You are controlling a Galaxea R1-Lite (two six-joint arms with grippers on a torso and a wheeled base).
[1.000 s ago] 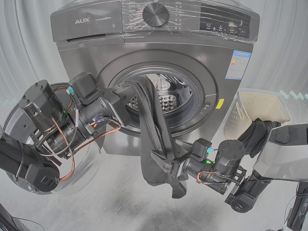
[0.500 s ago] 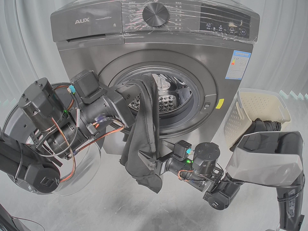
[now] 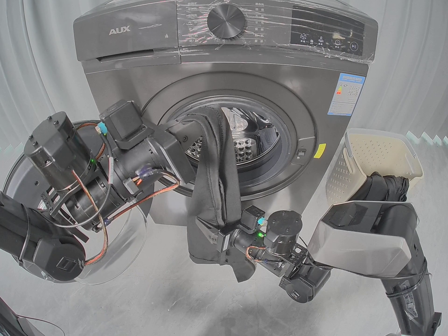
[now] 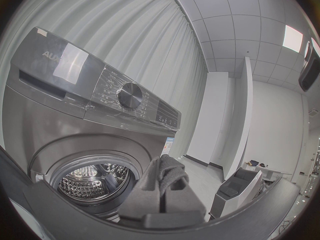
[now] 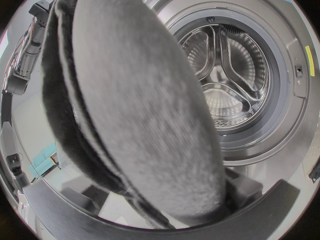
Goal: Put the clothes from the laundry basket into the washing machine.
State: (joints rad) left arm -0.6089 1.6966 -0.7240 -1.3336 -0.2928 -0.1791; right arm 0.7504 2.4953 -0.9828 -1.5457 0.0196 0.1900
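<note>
dark garment [image 3: 217,183] is hung vertically across the drum opening [image 3: 254,141]: top end is clamped in left claw [image 4: 160,197] at the rim, right claw [image 3: 213,234] is closing on the lower part below it.

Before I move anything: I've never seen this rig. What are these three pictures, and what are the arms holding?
The head view looks forward from the robot's head at the washing machine, its door open on the left. Each wrist view comes from a camera on that arm. The left gripper is shut on the top of a dark garment in front of the drum. The right gripper meets the garment's hanging lower part; its grip is unclear. The laundry basket stands on the right, more dark clothes over its rim.
</note>
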